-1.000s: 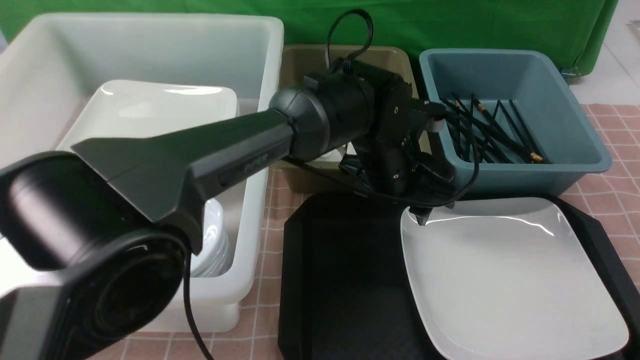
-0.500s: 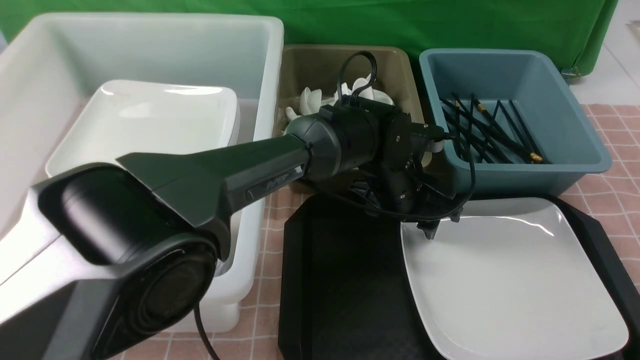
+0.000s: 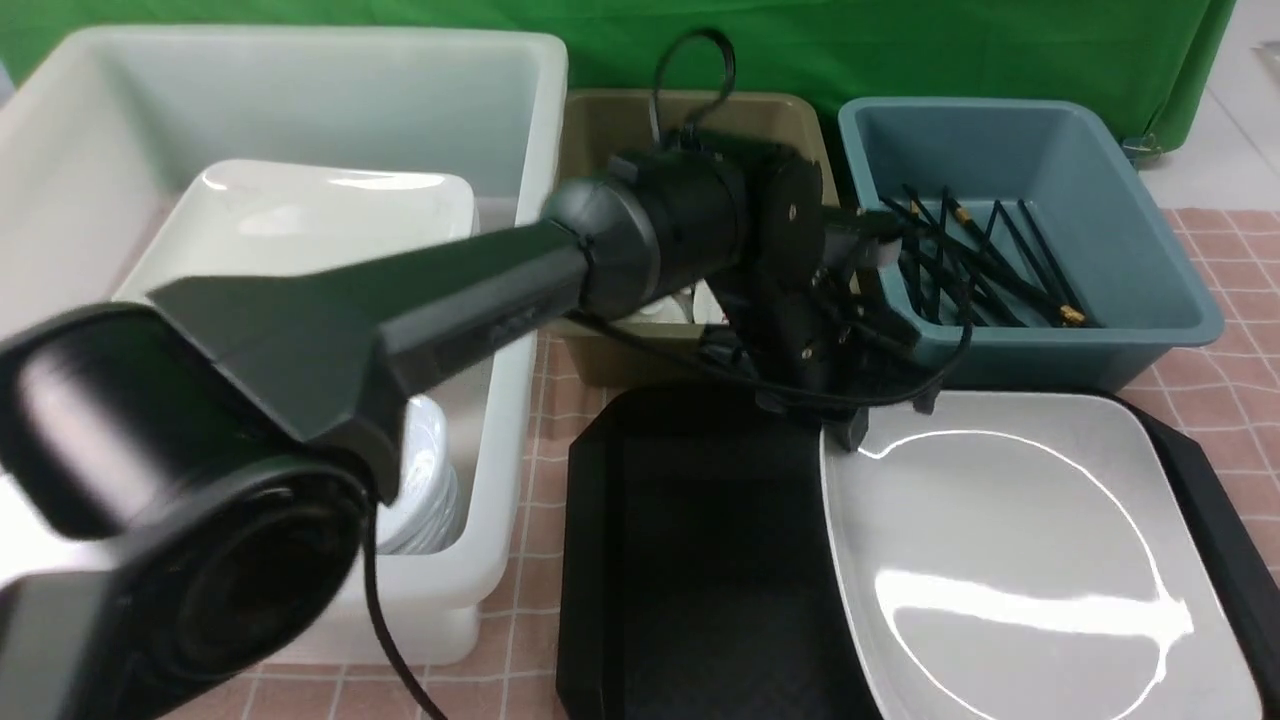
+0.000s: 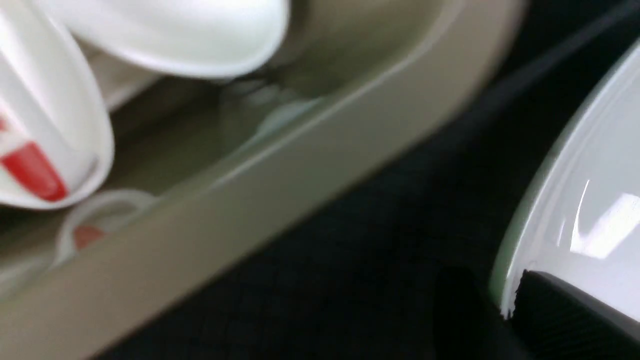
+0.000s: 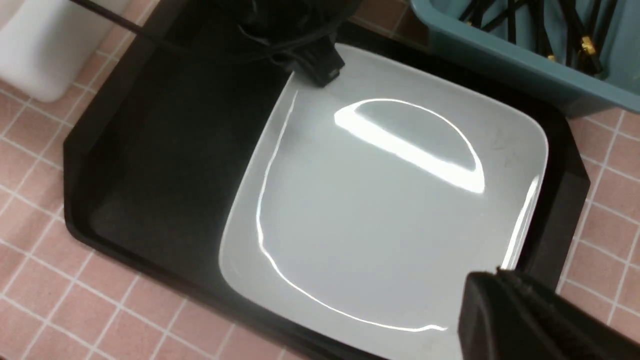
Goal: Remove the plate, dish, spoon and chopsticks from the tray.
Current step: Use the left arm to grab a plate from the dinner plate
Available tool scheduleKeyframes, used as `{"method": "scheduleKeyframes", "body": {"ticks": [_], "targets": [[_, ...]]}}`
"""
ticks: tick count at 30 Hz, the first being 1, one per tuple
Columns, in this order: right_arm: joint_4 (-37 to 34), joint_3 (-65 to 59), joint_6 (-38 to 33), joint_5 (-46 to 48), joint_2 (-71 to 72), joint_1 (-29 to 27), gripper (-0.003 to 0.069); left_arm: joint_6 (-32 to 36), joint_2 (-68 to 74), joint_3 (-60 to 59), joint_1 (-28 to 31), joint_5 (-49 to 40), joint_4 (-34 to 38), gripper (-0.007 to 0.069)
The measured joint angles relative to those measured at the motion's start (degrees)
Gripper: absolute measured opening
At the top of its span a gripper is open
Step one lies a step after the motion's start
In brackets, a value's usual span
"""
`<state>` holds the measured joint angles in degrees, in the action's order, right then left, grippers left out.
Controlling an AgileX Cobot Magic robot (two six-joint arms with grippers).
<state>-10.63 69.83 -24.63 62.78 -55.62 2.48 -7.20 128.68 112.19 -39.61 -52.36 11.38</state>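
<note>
The large white plate [image 3: 1010, 560] lies on the right half of the black tray [image 3: 690, 560], its far left corner raised. My left gripper [image 3: 850, 432] is shut on that corner, the rim [image 4: 505, 280] pinched between its fingers. My right gripper [image 5: 497, 280] is shut and empty, hovering over the plate's [image 5: 390, 210] near right edge; it is outside the front view. A white spoon with a red mark [image 4: 45, 125] lies in the olive bin [image 3: 600, 120]. Black chopsticks [image 3: 970, 265] lie in the blue bin [image 3: 1150, 330]. Small white dishes [image 3: 430, 490] are stacked in the white tub.
The big white tub [image 3: 300, 60] at the left also holds another large white plate [image 3: 320, 230]. The olive and blue bins stand just behind the tray. My left arm [image 3: 450, 300] stretches across the tub and the olive bin. A pink checked cloth [image 3: 1230, 400] covers the table.
My left gripper dipped to the plate's far left corner, closed on its rim and rose, tilting the plate up at that corner. The right gripper stayed shut.
</note>
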Motion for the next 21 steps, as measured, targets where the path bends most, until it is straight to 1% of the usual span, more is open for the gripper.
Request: {"method": "scheduleKeyframes", "body": {"ticks": [1,3,7,16,21], "targets": [[-0.38,0.0,0.0,0.05,0.0,0.0,0.003,1.32,-2.52,0.0,0.0,-0.99,0.0,0.0057],[-1.13,0.39,0.0,0.24,0.0,0.0,0.003,2.94,-6.03,0.0,-0.06,-2.4,-0.8,0.0034],[-3.42,2.83,-0.05,0.24,0.0,0.0,0.003,5.15,-12.0,0.0,-0.08,-4.59,-2.56,0.0012],[-6.71,4.5,-0.11,0.32,0.0,0.0,0.003,6.86,-19.71,-0.19,-0.08,-7.1,-5.16,0.0009],[-11.44,4.56,-2.83,0.38,0.0,0.0,0.003,7.2,-24.79,-0.31,0.23,-7.27,-5.68,0.0013]]}}
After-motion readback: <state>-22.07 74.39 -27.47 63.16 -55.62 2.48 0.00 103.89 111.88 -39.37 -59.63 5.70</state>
